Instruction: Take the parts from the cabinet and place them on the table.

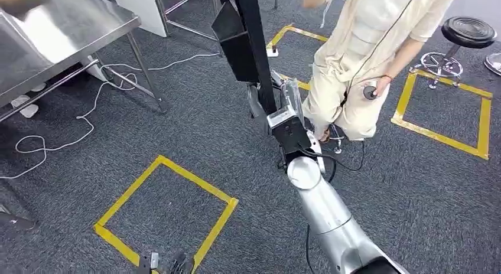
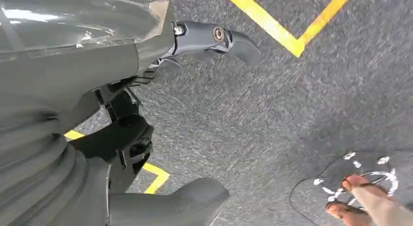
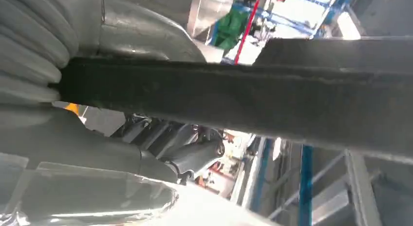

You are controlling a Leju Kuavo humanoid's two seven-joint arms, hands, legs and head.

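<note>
A long black part (image 1: 245,35), a flat bar with a box-like piece on its side, stands up from my right hand (image 1: 282,111), which grips it near its lower end. In the right wrist view the same black part (image 3: 253,97) runs across in front of the hand (image 3: 160,138), whose fingers (image 3: 195,153) curl under it. My left hand (image 2: 146,114) hangs over the carpet holding nothing, with its fingers (image 2: 214,37) spread apart. The steel table (image 1: 59,32) is at the far left of the head view.
A person in pale clothes (image 1: 366,61) stands close behind my right hand, holding a small dark device; their foot (image 2: 363,199) is on the metal base of a stool. A black stool (image 1: 467,35) is at the far right. White cables (image 1: 88,117) lie by the table legs, and yellow tape squares (image 1: 168,212) mark the floor.
</note>
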